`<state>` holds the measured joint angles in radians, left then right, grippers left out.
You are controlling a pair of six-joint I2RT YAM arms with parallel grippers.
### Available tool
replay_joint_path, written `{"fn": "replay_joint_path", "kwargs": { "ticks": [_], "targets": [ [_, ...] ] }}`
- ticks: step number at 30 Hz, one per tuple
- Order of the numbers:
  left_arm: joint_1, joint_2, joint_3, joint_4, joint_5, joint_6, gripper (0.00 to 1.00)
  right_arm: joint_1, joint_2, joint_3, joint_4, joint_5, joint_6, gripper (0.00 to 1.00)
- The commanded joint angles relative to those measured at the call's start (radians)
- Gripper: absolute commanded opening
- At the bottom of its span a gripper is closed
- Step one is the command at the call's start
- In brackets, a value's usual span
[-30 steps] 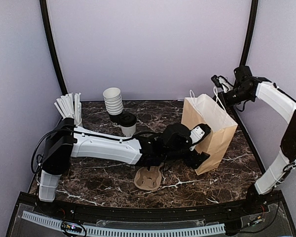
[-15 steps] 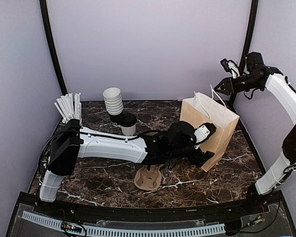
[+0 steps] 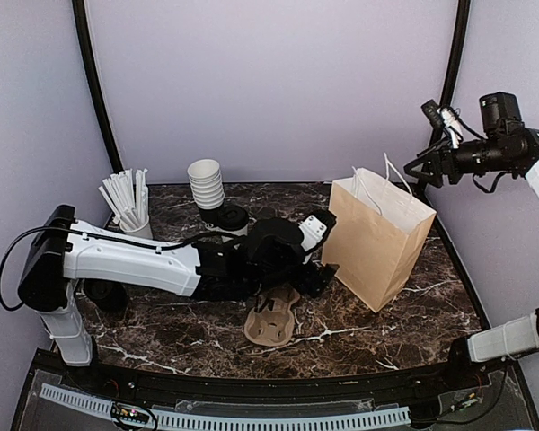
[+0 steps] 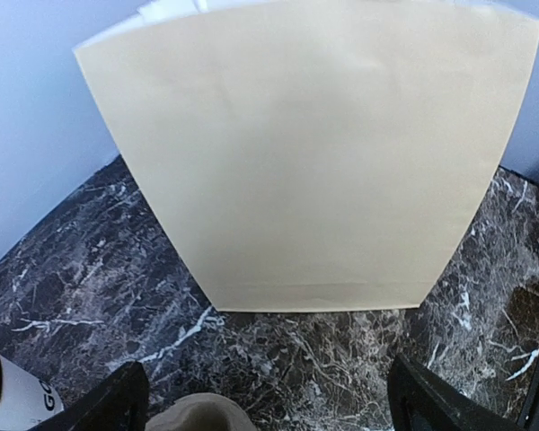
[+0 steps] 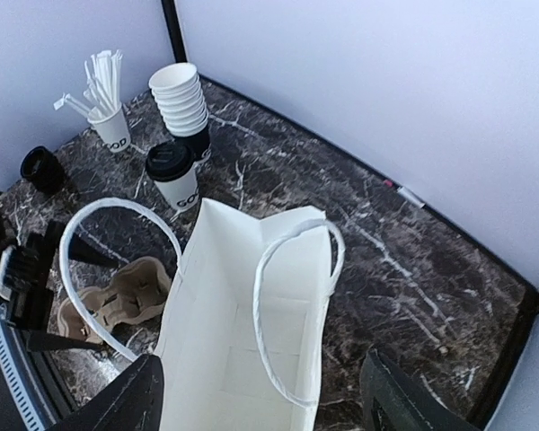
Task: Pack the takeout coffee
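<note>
Bag point(image 3: 382, 238) stands upright on bench point(image 3: 162, 334), mouth open for loading. Left gripper point(image 3: 322, 272) low beside it, right gripper point(image 3: 428, 168) high above; both spread, empty. Coffee point(image 3: 233, 224) unpacked by cup stack point(image 3: 206, 184).

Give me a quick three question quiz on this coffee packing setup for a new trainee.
1. True or false: the brown paper bag lies flat on its side.
2. Where is the lidded coffee cup? A inside the bag; B tipped over; C upright beside the stack of lidless cups.
3. Fill in: the left gripper and right gripper both have their jaws ___.
Key: 1 false; 2 C; 3 open.
</note>
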<state>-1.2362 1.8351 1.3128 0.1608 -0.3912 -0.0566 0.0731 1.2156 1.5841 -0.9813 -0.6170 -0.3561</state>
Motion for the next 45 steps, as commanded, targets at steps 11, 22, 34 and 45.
{"fn": "replay_joint_path", "kwargs": {
  "ticks": [11,22,34,45],
  "targets": [
    [-0.002,-0.081,-0.041,-0.121,-0.096,-0.047,0.89,0.057,0.218,0.018,-0.057,0.185,0.074,0.51],
    [-0.002,-0.092,-0.051,-0.139,-0.086,-0.046,0.88,0.057,0.324,0.113,-0.115,0.157,0.083,0.01],
    [0.030,-0.155,0.056,-0.672,0.111,-0.172,0.79,0.057,0.259,0.142,-0.076,0.146,0.023,0.00],
    [0.109,-0.058,0.125,-0.829,0.225,-0.465,0.67,0.060,0.228,0.090,-0.022,0.115,0.045,0.00]
  ]
}}
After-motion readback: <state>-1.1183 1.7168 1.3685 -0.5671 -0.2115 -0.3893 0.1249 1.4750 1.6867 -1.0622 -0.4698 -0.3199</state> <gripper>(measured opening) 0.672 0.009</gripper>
